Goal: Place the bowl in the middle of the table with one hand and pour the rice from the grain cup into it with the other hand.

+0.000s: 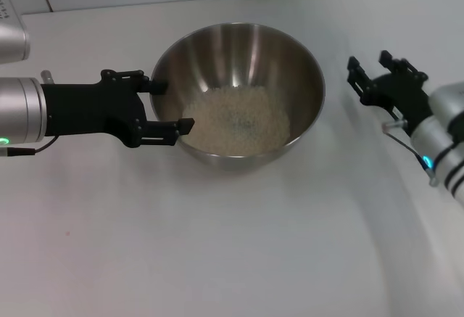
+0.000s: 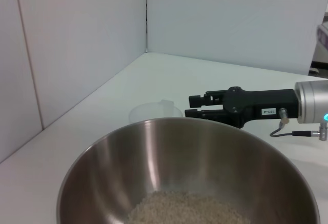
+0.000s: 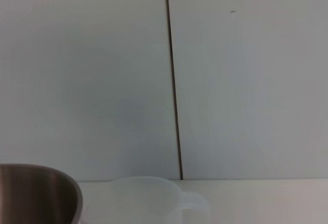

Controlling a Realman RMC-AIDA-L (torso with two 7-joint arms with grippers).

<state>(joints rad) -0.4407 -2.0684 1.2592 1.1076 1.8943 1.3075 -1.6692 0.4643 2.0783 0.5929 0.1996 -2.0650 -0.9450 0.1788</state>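
— What is the left gripper (image 1: pixel 168 104) doing over there?

— It is sitting against the near left side of the bowl (image 1: pixel 239 96), fingers spread wide. One finger is reaching up by the rim and the other is reaching over it. I am seeing them over that bit of the side, not squeezing it; whether the tips are actually pressing on the steel I cannot tell.

— And the bowl itself?

— It is standing upright around the middle of the table (image 1: pixel 239 244), with the rice (image 1: pixel 238 120) lying in a loose pale heap across its bottom.

— The right gripper (image 1: pixel 375 77)?

— It is hovering off to the bowl's right, well clear of it, holding nothing. From above its fingers are looking parted, a moderate gap. From the left wrist view the same gripper (image 2: pixel 197 107) is showing beyond the bowl's (image 2: pixel 128 157) far rim, edge-on, so the two fingers are looking nearly stacked there.

— Where is the grain cup?

— From above I am not making it out at all; it is clear plastic on white. In the left wrist view the cup (image 2: pixel 154 113) is standing on the table just past the far rim, beside the right gripper's tips, apparently empty. The right wrist view is catching only its (image 3: pixel 148 201) upper part and handle, cut off at the frame edge, with a sliver of bowl (image 3: pixel 38 193) beside it.
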